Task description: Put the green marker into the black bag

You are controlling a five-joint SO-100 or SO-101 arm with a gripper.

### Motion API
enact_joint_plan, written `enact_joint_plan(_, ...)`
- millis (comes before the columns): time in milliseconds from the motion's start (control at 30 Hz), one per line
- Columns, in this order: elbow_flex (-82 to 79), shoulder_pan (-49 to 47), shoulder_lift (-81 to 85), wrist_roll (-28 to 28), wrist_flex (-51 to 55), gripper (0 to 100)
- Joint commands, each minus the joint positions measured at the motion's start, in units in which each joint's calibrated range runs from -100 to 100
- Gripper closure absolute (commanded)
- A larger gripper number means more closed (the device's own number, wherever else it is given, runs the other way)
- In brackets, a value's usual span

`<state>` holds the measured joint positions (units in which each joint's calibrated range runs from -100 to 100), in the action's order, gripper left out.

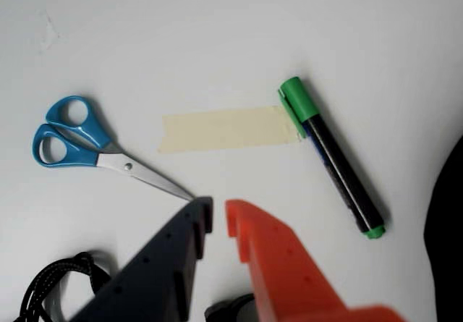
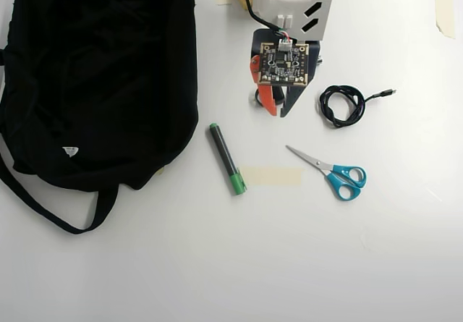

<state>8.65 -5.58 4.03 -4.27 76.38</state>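
Hovering over the white table (image 2: 217, 264), the gripper (image 1: 218, 217) holds nothing: its dark blue finger and its orange finger stand a narrow gap apart, tips bare, touching no object. In the overhead view the gripper (image 2: 278, 112) points down the picture from the arm, with the orange finger on its own right and the dark one on its own left.

In the wrist view the green marker (image 1: 331, 157) lies ahead of the fingertips and off to the right, slanted, its green cap at the far end and its small green end nearer the orange finger; it is close but clear of both fingers. A strip of pale tape (image 1: 230, 129) lies flat straight ahead of the tips, its right end touching or just under the marker's cap. The blue-handled scissors (image 1: 94, 142) lie ahead to the left, blades closed, the blade tip pointing toward the dark blue finger and stopping just short of it. A coiled black cable (image 1: 54, 284) sits beside the dark finger at the lower left edge.

In the overhead view the black bag (image 2: 94, 76) lies well to the left of the gripper, beyond the green marker (image 2: 226, 168), which rests near the bag's edge but outside it. The scissors (image 2: 331, 171) and cable (image 2: 343, 105) lie on the gripper's other side.
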Motion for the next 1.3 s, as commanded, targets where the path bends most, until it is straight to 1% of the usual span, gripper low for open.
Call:
enact_joint_plan(0,1.33,0.05,0.79,-0.13,0.19,97)
enact_joint_plan(300,1.33,0.87,0.37,-0.18,-0.33,97)
enact_joint_plan(533,1.15,4.84,0.29,-0.24,-0.42,97)
enact_joint_plan(733,-3.26,7.9,0.21,-0.24,-0.76,97)
enact_joint_plan(1033,-10.71,11.12,0.29,-0.29,-8.86,97)
enact_joint_plan(1267,-16.37,13.06,0.21,-7.79,-13.16,97)
